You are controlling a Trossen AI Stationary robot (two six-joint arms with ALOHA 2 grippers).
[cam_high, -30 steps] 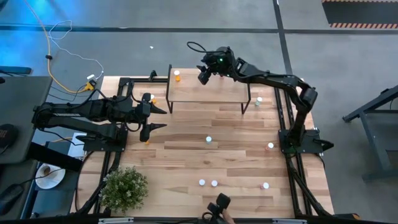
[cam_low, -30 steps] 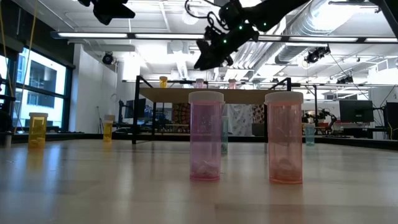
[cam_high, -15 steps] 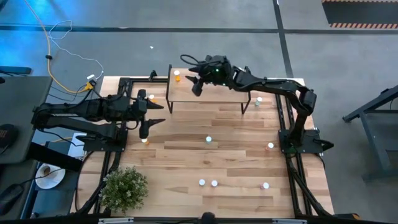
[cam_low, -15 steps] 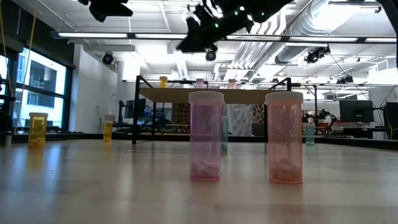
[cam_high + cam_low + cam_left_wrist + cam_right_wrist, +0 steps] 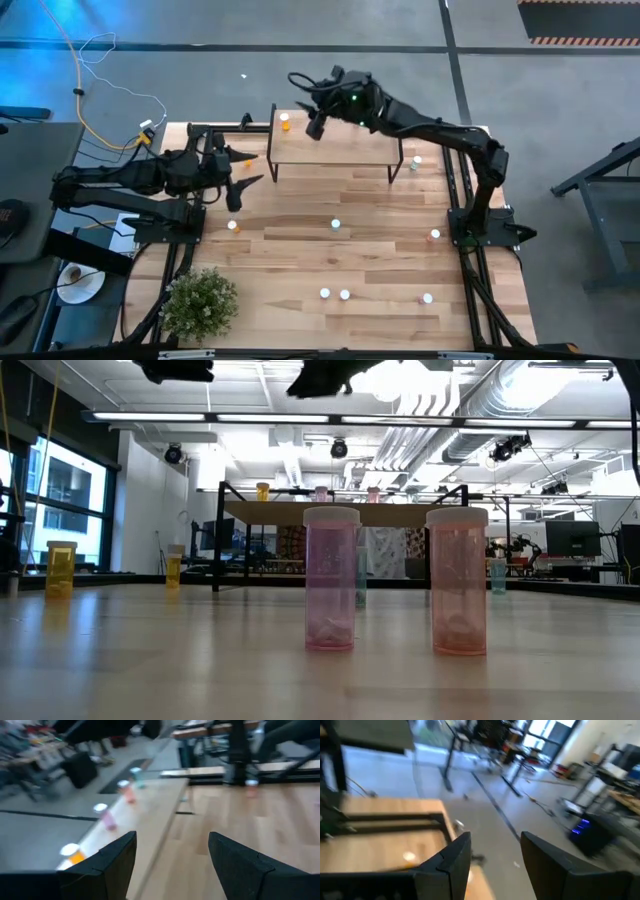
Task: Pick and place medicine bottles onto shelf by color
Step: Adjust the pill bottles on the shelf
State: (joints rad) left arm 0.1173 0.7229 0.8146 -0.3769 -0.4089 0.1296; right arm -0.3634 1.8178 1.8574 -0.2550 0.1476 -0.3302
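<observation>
Right gripper (image 5: pixel 300 82) is hovering past the shelf's (image 5: pixel 340 146) far left corner, jaws spread, empty. Left gripper (image 5: pixel 248 168) is hanging just off the shelf's left edge, jaws spread, empty. Bottles are sitting scattered over the table (image 5: pixel 300 250), an orange one (image 5: pixel 285 122) standing on the shelf near that corner.

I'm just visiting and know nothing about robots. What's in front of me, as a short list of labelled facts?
Setting: striped wood table with a small light-wood shelf at its far edge
On the shelf: an orange bottle at the left end; pink ones show in the low view
On the table: white-capped bottles scattered, two pink bottles nearest the low camera
Left claw: open, empty, above the table left of the shelf
Right claw: open, empty, above the shelf's left end
Extra: potted plant at the near-left corner
</observation>
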